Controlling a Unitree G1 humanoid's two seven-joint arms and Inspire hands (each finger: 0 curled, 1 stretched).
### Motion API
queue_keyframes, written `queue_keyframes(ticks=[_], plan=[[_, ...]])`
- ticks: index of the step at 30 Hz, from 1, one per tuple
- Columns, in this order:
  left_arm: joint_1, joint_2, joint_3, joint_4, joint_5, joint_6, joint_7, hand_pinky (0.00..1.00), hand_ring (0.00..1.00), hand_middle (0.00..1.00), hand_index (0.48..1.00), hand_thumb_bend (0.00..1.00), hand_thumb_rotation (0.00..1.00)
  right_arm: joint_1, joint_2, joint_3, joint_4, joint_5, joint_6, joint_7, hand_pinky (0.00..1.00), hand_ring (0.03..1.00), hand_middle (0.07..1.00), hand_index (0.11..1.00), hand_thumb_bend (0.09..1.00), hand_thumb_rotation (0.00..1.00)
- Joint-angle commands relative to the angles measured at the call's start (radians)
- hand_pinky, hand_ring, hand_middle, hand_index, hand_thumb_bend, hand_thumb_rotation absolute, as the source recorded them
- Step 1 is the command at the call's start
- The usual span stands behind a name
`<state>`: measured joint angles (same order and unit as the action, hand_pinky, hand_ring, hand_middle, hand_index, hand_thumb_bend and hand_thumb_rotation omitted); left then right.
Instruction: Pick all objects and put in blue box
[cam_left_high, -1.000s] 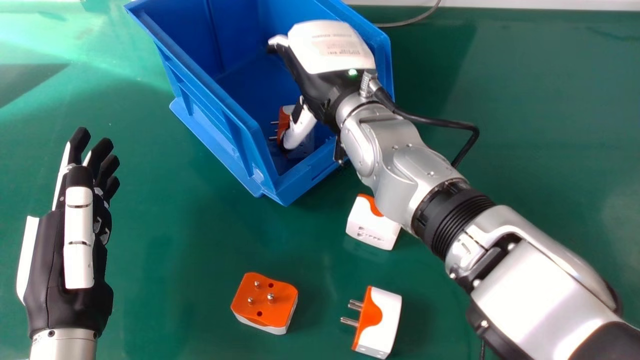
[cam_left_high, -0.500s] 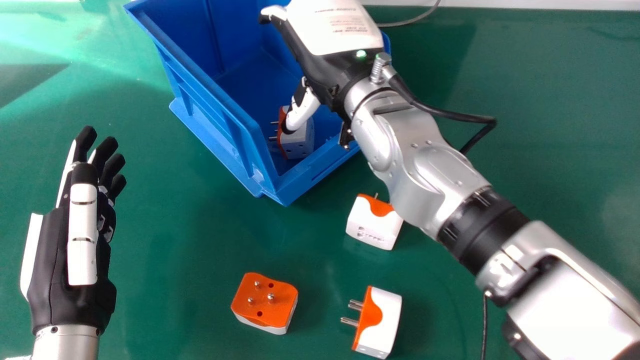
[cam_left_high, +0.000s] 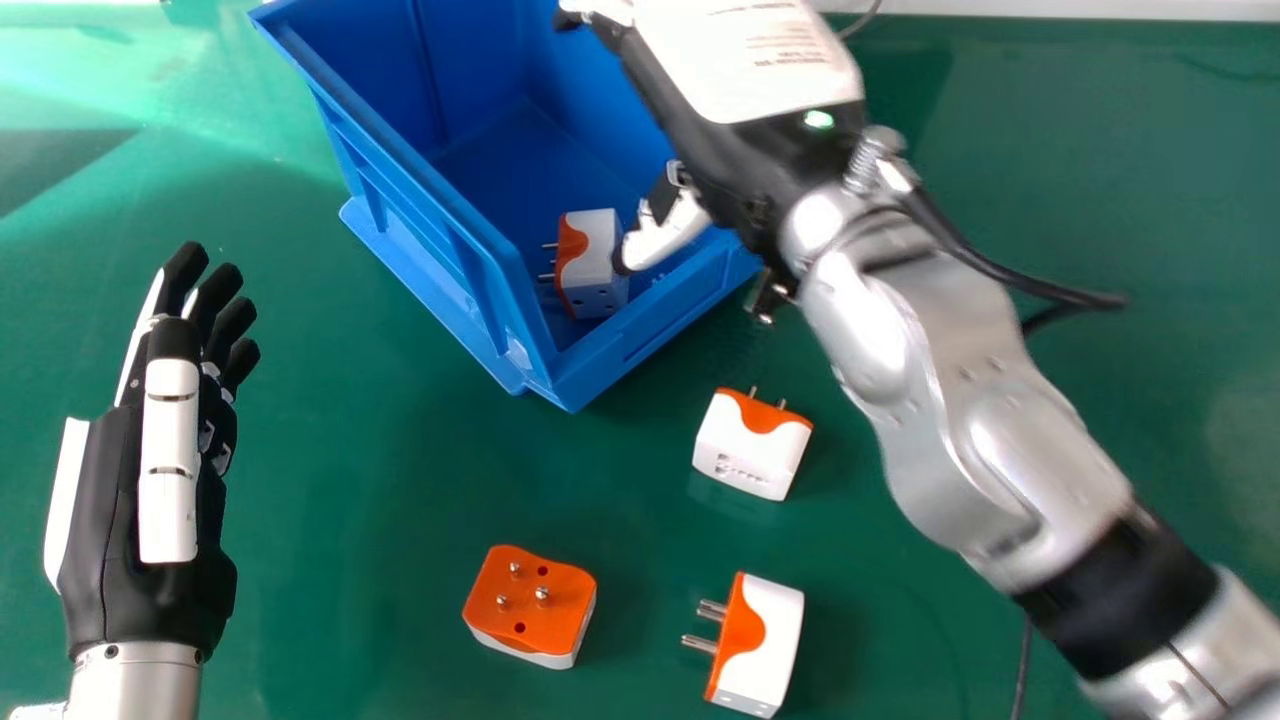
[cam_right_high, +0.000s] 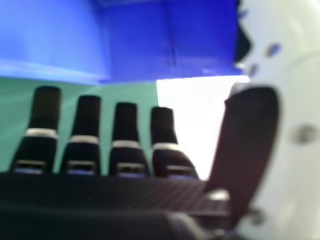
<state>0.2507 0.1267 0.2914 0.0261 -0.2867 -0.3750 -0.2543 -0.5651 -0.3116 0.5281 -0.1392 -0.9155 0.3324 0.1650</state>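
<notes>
Two plugs lay nearest on the green table (cam_left_high: 370, 600): the left plug (cam_left_high: 535, 605) prongs up, the right plug (cam_left_high: 770, 645) prongs leftward. The left hand (cam_left_high: 110, 530) was farther left. Beyond sat a third plug (cam_left_high: 745, 455), outside the blue box (cam_left_high: 600, 367). Inside, a fourth plug (cam_left_high: 592, 262) stood just beside the thumb (cam_left_high: 665, 235) of the right hand (cam_left_high: 745, 155), whose straight fingers (cam_right_high: 46, 107) were slightly spread.

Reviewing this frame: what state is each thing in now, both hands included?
blue box: open-topped, one adapter inside
boxed adapter: prongs toward the view's left
adapter nearest the box: on the table, prongs facing away from the robot
middle adapter: orange face and prongs up
lower-right adapter: on its side, prongs toward the view's left
right hand: open, empty
left hand: open, empty
</notes>
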Motion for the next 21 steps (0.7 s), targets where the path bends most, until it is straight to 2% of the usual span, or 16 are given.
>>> queue_keyframes(ticks=[1,5,10,13,17,21], plan=[[0.003,0.002,0.001,-0.019,-0.009,-0.006,-0.005,0.95,0.94,0.94,0.943,0.47,0.95,0.076,-0.017,-0.043,-0.121,-0.015,-0.002,0.010,0.64,0.772,0.813,0.801,0.787,0.05],[0.007,0.000,0.001,-0.020,-0.006,-0.010,-0.007,0.94,0.94,0.95,0.954,0.48,0.94,0.220,-0.024,-0.089,-0.242,-0.008,-0.018,-0.004,0.63,0.777,0.814,0.803,0.749,0.10],[0.012,0.000,0.000,-0.024,-0.015,-0.005,-0.013,0.95,0.94,0.96,0.967,0.48,0.94,0.417,-0.024,-0.141,-0.344,-0.014,-0.058,-0.075,0.62,0.784,0.826,0.818,0.680,0.22],[0.015,-0.002,0.001,-0.025,-0.012,-0.009,-0.011,0.95,0.95,0.96,0.970,0.47,0.95,0.526,-0.012,-0.169,-0.385,0.004,-0.089,-0.121,0.63,0.791,0.835,0.826,0.651,0.26],[0.022,0.000,-0.001,-0.033,-0.011,0.000,-0.011,0.95,0.95,0.96,0.972,0.47,0.95,0.656,0.012,-0.200,-0.416,0.030,-0.143,-0.198,0.65,0.803,0.849,0.841,0.636,0.28],[0.020,0.006,-0.001,-0.026,-0.005,-0.003,-0.014,0.95,0.95,0.97,0.982,0.48,0.94,0.750,0.031,-0.215,-0.408,0.039,-0.211,-0.284,0.66,0.805,0.855,0.851,0.627,0.33]])
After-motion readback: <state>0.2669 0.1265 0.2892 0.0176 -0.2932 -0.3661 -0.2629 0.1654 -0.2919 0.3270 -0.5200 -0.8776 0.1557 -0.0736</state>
